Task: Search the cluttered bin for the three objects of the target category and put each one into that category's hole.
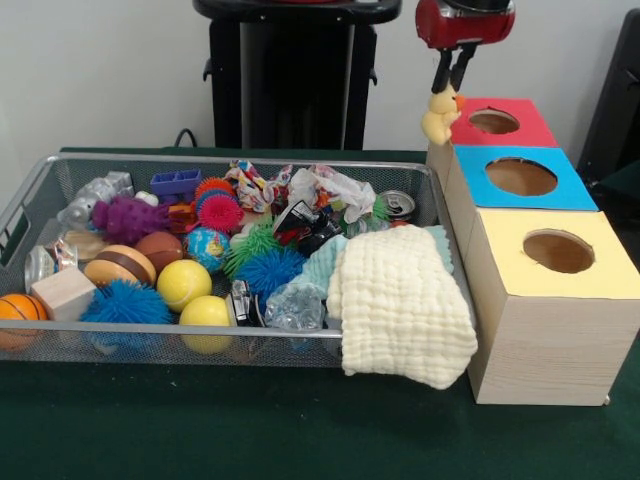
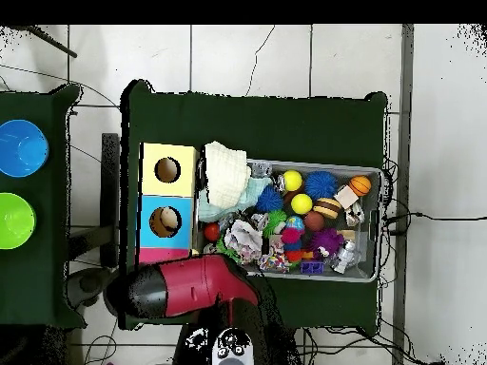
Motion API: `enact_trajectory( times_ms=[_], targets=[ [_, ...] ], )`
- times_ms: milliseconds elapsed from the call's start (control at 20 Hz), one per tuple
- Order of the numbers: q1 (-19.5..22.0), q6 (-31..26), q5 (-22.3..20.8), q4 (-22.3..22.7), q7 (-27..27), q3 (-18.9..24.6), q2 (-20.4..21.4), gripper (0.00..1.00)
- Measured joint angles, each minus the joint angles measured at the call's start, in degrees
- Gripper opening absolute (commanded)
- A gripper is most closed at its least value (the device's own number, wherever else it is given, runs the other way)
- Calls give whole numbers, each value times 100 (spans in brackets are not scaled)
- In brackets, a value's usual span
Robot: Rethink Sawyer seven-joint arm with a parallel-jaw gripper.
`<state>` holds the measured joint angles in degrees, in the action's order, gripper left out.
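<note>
Front view: gripper [image 1: 453, 82] clamps yellow duck [image 1: 440, 112] beside red-topped box [image 1: 497, 123]; no legible writing.

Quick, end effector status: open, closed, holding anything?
End effector: closed on a yellow plush duck, held beside the red-topped box.

The room is evenly and softly lit, apparently from overhead, with no hard glare; the white wall [image 1: 120, 70] behind reads flat and bright. Shadows are faint, just a soft dark band under the near edge of the wire-mesh basket [image 1: 60, 345] and beside the wooden boxes [image 1: 545, 340] on the green table cloth [image 1: 250, 430]. From the front, edges look slightly soft throughout; seen from overhead, the floor tiles [image 2: 285, 57] appear pale and washed.
</note>
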<state>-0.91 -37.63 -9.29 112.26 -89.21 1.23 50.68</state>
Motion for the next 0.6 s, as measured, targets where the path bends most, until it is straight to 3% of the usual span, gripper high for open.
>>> enact_trajectory(
  times_ms=[600],
  targets=[
    [-575, -147, 23, -49, -84, -432, 119, 0]
  ],
)
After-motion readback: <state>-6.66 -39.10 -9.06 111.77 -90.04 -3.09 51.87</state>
